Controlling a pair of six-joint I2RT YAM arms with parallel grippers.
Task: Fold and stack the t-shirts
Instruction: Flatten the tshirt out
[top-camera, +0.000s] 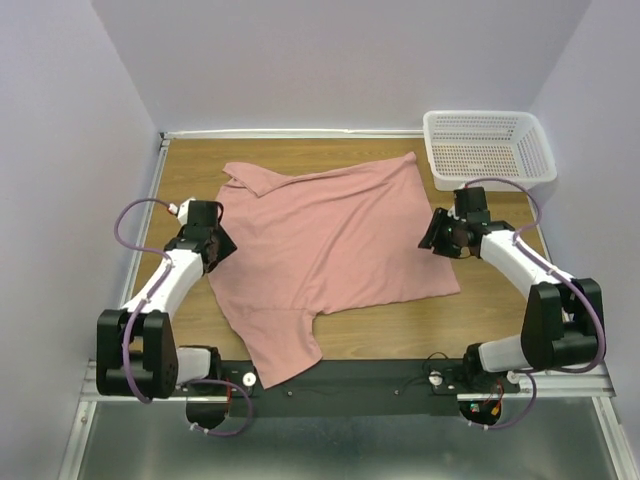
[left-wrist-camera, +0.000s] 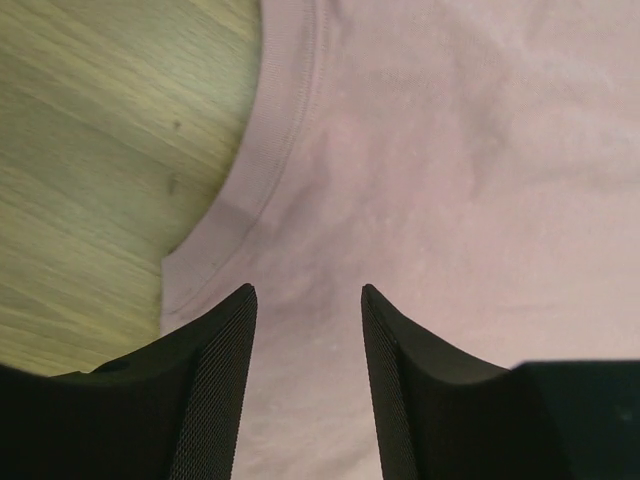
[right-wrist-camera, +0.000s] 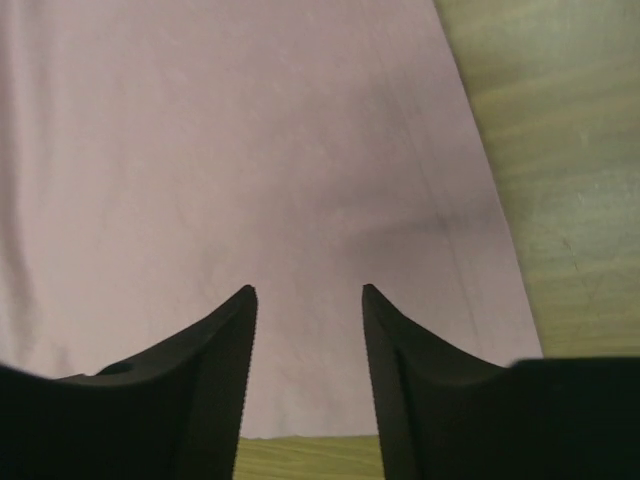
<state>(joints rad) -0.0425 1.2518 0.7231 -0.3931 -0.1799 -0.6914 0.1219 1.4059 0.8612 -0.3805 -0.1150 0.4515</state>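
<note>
One dusty pink t-shirt (top-camera: 335, 245) lies spread on the wooden table, plain side up, with its top left edge folded over and a sleeve hanging toward the near edge. No print shows. My left gripper (top-camera: 224, 246) is open and empty at the shirt's left edge; in the left wrist view its jaws (left-wrist-camera: 308, 292) stand apart over the pink cloth (left-wrist-camera: 450, 160) by the neck hem. My right gripper (top-camera: 432, 238) is open and empty at the shirt's right edge; in the right wrist view (right-wrist-camera: 308, 292) it hovers over the cloth (right-wrist-camera: 220, 150) near a hemmed corner.
A white plastic mesh basket (top-camera: 488, 147) stands at the back right corner of the table. Bare wood (top-camera: 190, 170) shows left of the shirt and along the near edge at the right (top-camera: 420, 330). Walls close in the table on three sides.
</note>
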